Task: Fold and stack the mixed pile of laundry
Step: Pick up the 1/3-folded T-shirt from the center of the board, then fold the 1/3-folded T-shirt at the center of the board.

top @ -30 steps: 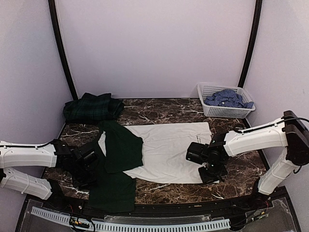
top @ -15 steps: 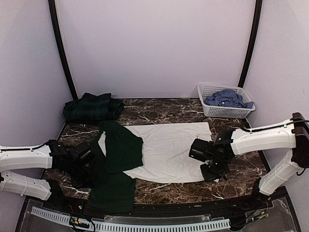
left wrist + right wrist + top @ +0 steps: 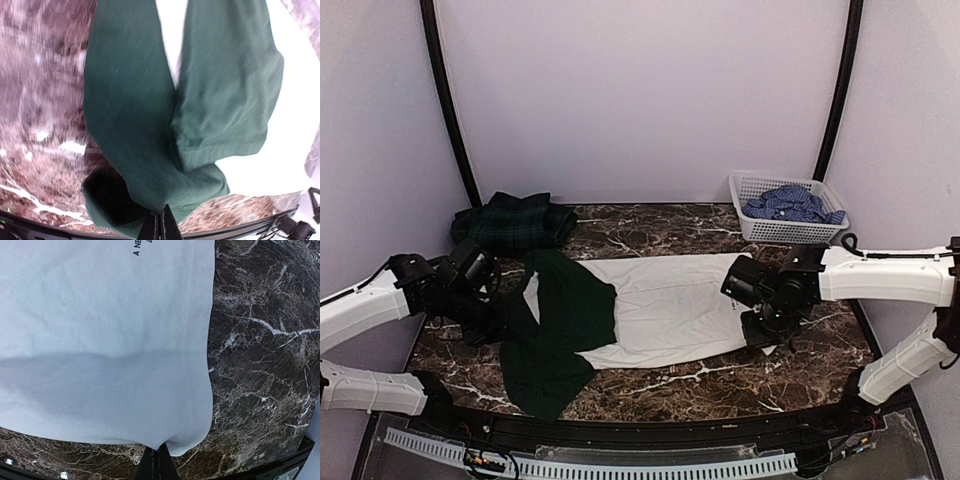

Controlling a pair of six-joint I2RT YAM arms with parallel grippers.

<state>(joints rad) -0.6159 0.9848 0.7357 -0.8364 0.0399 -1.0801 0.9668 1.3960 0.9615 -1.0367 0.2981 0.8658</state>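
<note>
- The left gripper [image 3: 160, 223], apart a second ago, is now clamping together on the sleeve [image 3: 132, 125] at the tee's near-left corner. It is lifting the sleeve up and back off the table [image 3: 650, 385] edge, where it was draping before.
- The sleeve is hanging from that pinch in a long fold instead of lying flat. That suggests the arm is getting ready to swing it over the tee [image 3: 665, 300] for the first fold.
- The right gripper [image 3: 159, 463] is staying clamped on the tee's near-right hem corner. It is carrying that corner away from the near edge, so the hem there is rising in a shallow wave (the cloth is not taut).
- The tee itself is lying spread across the middle of the table, with its other sleeve [image 3: 575, 305] already lying over its left part.
- The left wrist view is smearing with motion, and the fingertips are sinking into green cloth, so I cannot tell how many layers they are gripping.
- The lettering [image 3: 142, 246] on the tee is running off the top of the right wrist view, unreadable.
- Beyond the tee's left end the plaid [image 3: 515, 220] is sitting bunched, and its folds are hard to make out.
- Beyond the tee's right end the basket [image 3: 790, 232] is holding the check shirt [image 3: 788, 203], which is hiding anything beneath it.
</note>
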